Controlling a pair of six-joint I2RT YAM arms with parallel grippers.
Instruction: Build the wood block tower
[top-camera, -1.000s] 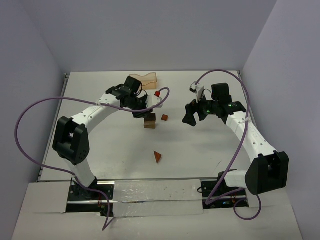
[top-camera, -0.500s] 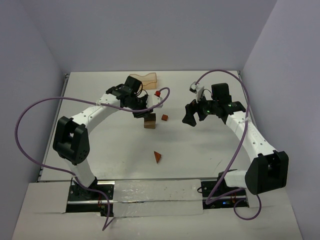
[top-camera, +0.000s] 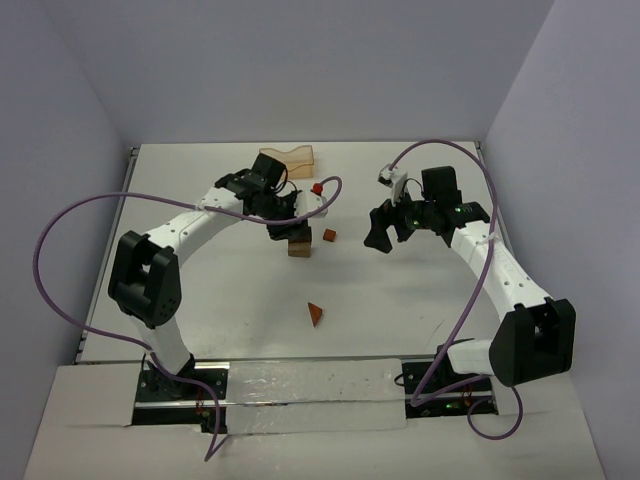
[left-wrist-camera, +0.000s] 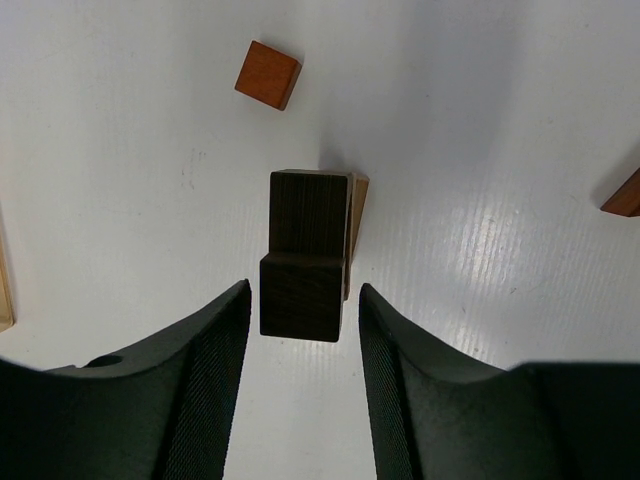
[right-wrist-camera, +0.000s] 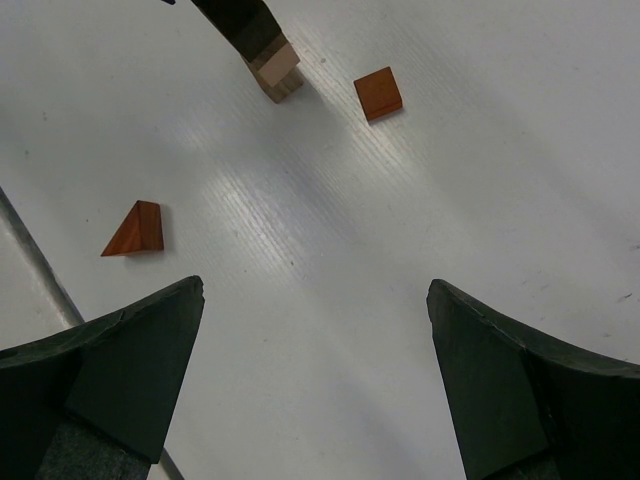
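Observation:
The wood block tower (top-camera: 299, 245) stands mid-table: a dark brown block (left-wrist-camera: 301, 296) on top of another dark block (left-wrist-camera: 311, 205), with a tan block (left-wrist-camera: 358, 212) showing beneath. My left gripper (top-camera: 284, 226) is open and straddles the top dark block (left-wrist-camera: 303, 292), with a thin gap on each side. A reddish-brown cube (top-camera: 329, 236) lies just right of the tower and also shows in both wrist views (left-wrist-camera: 268, 75) (right-wrist-camera: 378, 93). A reddish wedge (top-camera: 316, 314) (right-wrist-camera: 135, 230) lies nearer the arm bases. My right gripper (top-camera: 377, 239) (right-wrist-camera: 312, 300) is wide open and empty, right of the cube.
A pale orange translucent tray (top-camera: 287, 160) sits at the back behind the left gripper. A small red knob sits on the left gripper's wrist. Purple cables loop off both arms. White walls close in the table on the left, back and right.
The left gripper has opened slightly around the tower. The blocks and the right arm have not moved.

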